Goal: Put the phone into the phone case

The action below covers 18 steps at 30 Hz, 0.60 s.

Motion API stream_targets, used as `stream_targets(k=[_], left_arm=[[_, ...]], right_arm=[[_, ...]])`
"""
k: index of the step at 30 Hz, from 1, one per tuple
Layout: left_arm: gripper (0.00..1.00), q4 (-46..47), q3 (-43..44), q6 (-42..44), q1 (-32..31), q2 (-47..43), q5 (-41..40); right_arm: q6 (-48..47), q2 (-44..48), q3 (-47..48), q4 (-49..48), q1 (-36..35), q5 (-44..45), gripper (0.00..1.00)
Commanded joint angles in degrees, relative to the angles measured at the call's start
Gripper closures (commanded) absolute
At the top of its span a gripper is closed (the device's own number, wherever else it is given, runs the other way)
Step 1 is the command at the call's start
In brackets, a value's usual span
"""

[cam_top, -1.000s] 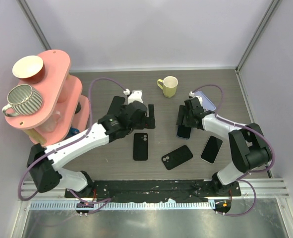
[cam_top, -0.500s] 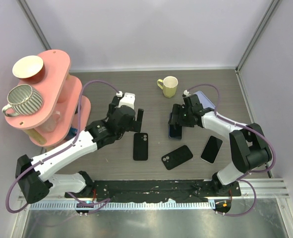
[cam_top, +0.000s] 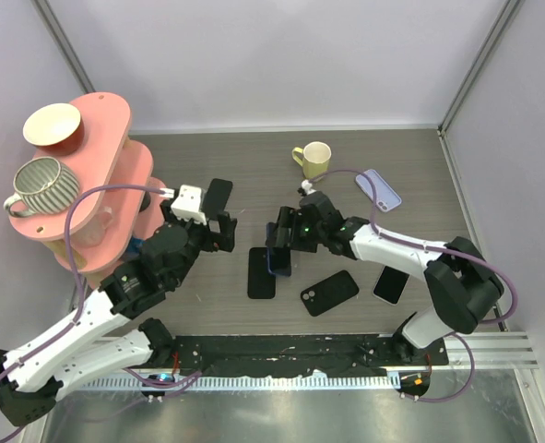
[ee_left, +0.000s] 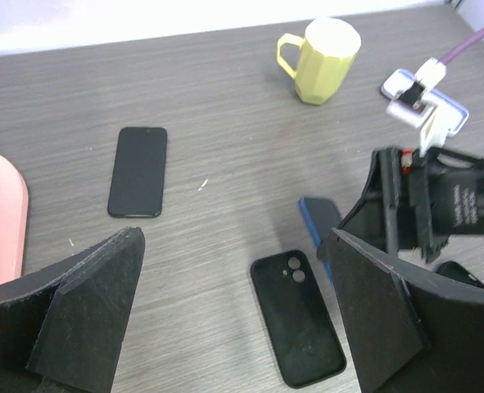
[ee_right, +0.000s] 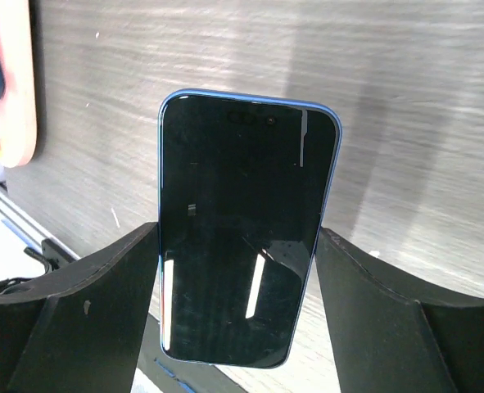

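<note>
A mug [cam_top: 314, 161] is seen beyond the phone case [cam_top: 259, 277]. Beside it, the phone [ee_right: 250, 164] is pinched by the right gripper [ee_right: 237, 254], the left gripper [ee_left: 237, 246] spread.

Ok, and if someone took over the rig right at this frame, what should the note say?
Left pincer: open, empty, hovering above the grey wood-grain table.
Right pincer: shut on the blue-edged black-screened phone, gripped by its long edges.
The black camera-cutout phone case lies flat on the table, close to that phone.
Done: phone picked up.
Left: seat it in the case.
</note>
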<state>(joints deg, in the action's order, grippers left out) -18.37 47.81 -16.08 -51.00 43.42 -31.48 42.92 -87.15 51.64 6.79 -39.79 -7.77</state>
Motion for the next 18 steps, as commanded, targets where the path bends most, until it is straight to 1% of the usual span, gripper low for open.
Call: stream_targets(k=[1,6,16,18], left_arm=[[0.02,6.7,-1.3,2.5,-0.5,-2.8,-3.5],[0.02,6.0,-1.0,3.1,-0.5,-2.9,-6.0],[0.02,5.8,-0.9,3.1,-0.5,-3.2,-6.0],[0.02,5.9,-1.0,3.0,-0.5,-3.0,-5.8]], right_arm=[[5.6,-1.8,3.5,-6.1,-4.5,3.5,0.54],[6.3,-5.6,5.1,-6.3,-7.8,6.2,0.55],[7.2,-9.1,6.4,-7.8,-11.4,7.5,0.55],[7.3,-9.3,6.8,-7.7,-12.2,9.7,0.56]])
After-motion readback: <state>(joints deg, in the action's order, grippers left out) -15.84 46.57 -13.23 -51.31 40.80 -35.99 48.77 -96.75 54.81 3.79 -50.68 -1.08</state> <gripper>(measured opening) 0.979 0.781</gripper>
